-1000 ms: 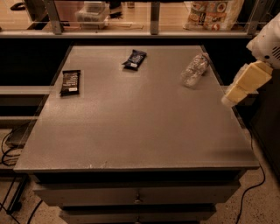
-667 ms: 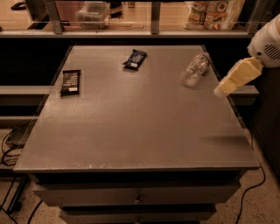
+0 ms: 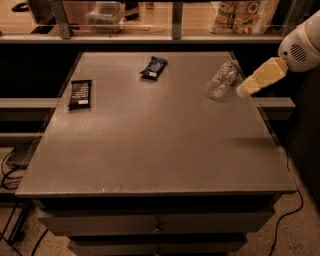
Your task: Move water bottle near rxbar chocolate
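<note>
The water bottle, clear and crinkly, lies on its side at the far right of the grey table. The rxbar chocolate, a flat black bar with white lettering, lies at the far left edge. My gripper, on a yellowish arm coming in from the upper right, hangs just right of the bottle, close to its lower end, above the table's right edge.
A shorter dark packet lies at the far middle of the table. A shelf with bags and a plastic box stands behind. Drawers sit below the table front. Cables run on the floor at both sides.
The gripper has moved left and farther back, from beyond the table's right edge to right beside the water bottle. The bottle and bar have not moved.
</note>
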Controlling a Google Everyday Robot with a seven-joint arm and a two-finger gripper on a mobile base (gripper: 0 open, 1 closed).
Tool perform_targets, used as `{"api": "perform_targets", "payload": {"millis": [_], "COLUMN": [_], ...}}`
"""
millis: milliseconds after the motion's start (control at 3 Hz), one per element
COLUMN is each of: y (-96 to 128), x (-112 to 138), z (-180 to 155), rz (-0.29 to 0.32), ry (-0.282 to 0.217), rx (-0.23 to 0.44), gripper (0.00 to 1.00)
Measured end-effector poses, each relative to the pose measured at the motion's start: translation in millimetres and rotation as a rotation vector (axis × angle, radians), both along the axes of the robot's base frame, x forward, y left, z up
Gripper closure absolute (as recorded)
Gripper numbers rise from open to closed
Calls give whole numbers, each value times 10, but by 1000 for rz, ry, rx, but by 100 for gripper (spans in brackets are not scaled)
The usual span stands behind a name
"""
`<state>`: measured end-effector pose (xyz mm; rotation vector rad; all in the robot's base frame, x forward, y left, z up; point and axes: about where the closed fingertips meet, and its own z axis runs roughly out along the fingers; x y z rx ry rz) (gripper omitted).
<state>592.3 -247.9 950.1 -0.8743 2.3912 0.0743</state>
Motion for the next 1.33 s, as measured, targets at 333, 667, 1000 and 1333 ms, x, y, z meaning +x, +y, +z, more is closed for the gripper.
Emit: {"api": "perform_targets", "payload": {"millis": [333, 667, 1000, 1333], "y": [0, 117, 407, 660], "x": [0, 214, 523, 822], "z": [0, 46, 104, 46], "rz": [0, -36, -73, -119], "ry": [0, -3, -18, 5], "rx": [0, 104, 182, 244], "gripper": [0, 0, 0, 0]}}
